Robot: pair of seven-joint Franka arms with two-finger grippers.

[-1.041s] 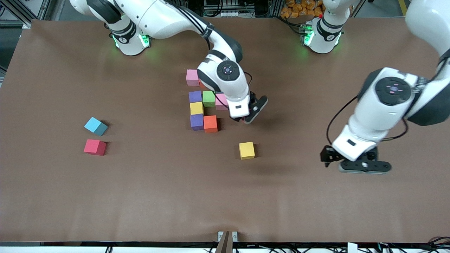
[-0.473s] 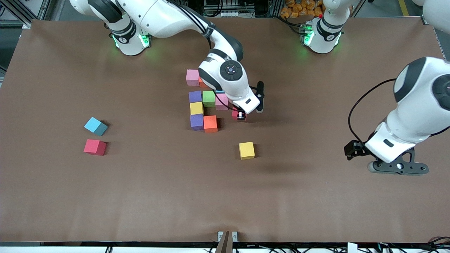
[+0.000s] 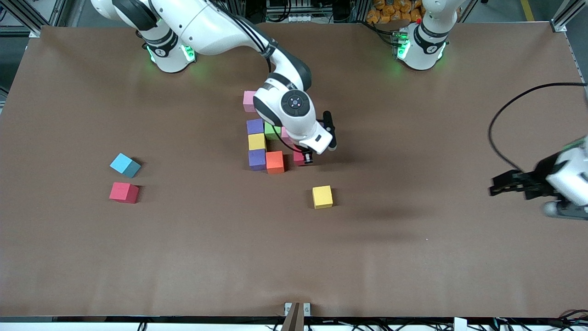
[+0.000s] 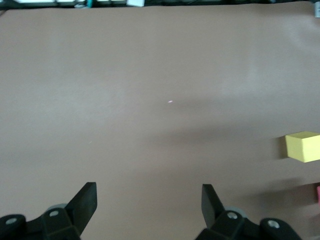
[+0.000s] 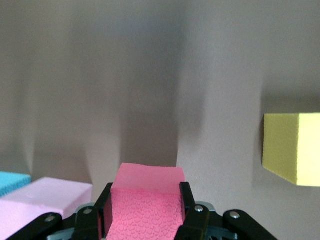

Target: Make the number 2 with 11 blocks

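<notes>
No writing can be read. The right hand (image 3: 304,158) is clenched on a pink-red block (image 5: 145,207), just beside the orange block (image 3: 275,162) of the part-built number 2 (image 3: 264,138). The left hand (image 4: 150,200) hangs released over bare desk (image 3: 413,257) at its own end. A yellow block (image 3: 322,196) lies nearer the camera than the orange one.

A wide brown table (image 3: 183,257) with a matte top fills nearly the whole scene and carries soft shadows. Along its far edge stand aluminium frame rails (image 3: 27,14), dark cables and a heap of orange objects (image 3: 390,9). At the near edge, a small metal bracket (image 3: 297,309) sits mid-table.
</notes>
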